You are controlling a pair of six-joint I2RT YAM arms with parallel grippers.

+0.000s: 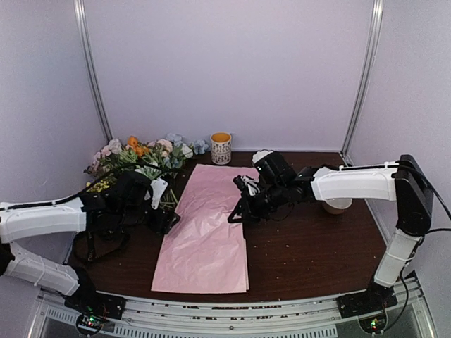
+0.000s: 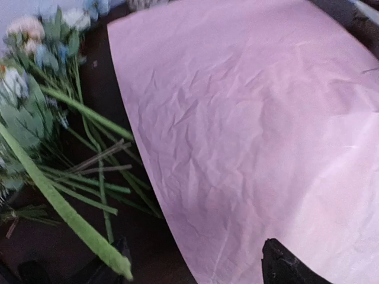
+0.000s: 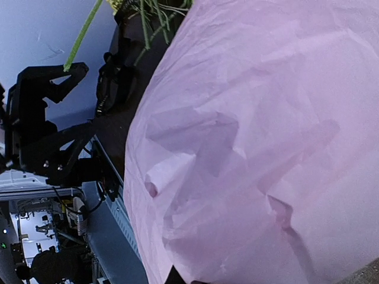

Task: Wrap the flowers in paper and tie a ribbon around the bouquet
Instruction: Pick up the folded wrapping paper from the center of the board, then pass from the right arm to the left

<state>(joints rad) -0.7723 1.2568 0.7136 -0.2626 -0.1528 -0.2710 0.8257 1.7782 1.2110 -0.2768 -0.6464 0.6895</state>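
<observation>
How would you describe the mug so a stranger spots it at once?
On the dark table, follow the pink paper to its far edge. The mug stands just beyond, right of the flowers. Alone there, it is upright, patterned, yellow-orange at the top.

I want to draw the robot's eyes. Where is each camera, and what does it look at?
Top: high behind, looking down at paper and flowers; left arm and right arm show.
Left wrist: on left arm, facing paper and flowers; one fingertip shows.
Right wrist: close over crumpled paper; own pincer hidden.
All share the paper.
</observation>
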